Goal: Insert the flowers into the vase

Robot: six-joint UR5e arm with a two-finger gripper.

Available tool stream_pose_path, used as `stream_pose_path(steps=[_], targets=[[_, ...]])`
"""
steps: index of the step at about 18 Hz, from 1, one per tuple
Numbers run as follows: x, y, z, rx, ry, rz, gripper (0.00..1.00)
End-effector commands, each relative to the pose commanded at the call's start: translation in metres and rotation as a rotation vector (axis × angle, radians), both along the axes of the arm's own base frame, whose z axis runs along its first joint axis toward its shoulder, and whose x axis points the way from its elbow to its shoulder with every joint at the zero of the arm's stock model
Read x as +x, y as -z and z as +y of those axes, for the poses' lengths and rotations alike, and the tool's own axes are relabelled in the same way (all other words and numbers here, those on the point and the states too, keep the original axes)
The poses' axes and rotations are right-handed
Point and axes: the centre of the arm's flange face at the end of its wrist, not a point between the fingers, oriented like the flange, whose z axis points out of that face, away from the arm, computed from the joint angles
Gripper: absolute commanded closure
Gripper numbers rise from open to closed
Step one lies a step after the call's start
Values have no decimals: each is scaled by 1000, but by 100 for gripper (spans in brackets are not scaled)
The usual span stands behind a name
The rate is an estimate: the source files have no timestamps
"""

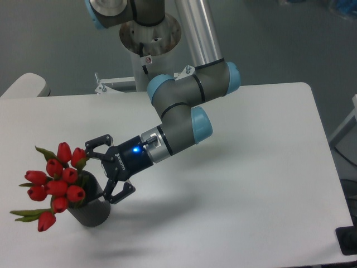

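Observation:
The flowers (57, 181), a bunch of red tulip buds with green leaves, stand with their stems in the vase (92, 207) and lean out to the left over its rim. The vase is a short dark ribbed cylinder near the table's front left. My gripper (107, 170) is open, its black fingers spread just right of the bunch and above the vase's right rim. Nothing is between the fingers, and they are apart from the buds.
The white table (251, 167) stretches to the right and back. The arm's base column (150, 39) rises at the rear centre. A pale rounded object (25, 86) sits at the far left edge.

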Motion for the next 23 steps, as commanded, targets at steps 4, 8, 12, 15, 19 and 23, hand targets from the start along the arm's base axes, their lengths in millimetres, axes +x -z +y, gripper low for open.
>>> stream_pose_path(steps=[4,8,12,15,19,23], targets=[[-13,-9,-20,-72,-49,133,0],[-24,-29,-46,-129,-101,267,0],[-75,-63,-98,-282,-239,538,0],[-97,-70,-125,-435,-278,742,0],[-128,-100,-158,-593,-369,902,0],[-143,-137,-183,-731,-433,1003,0]])
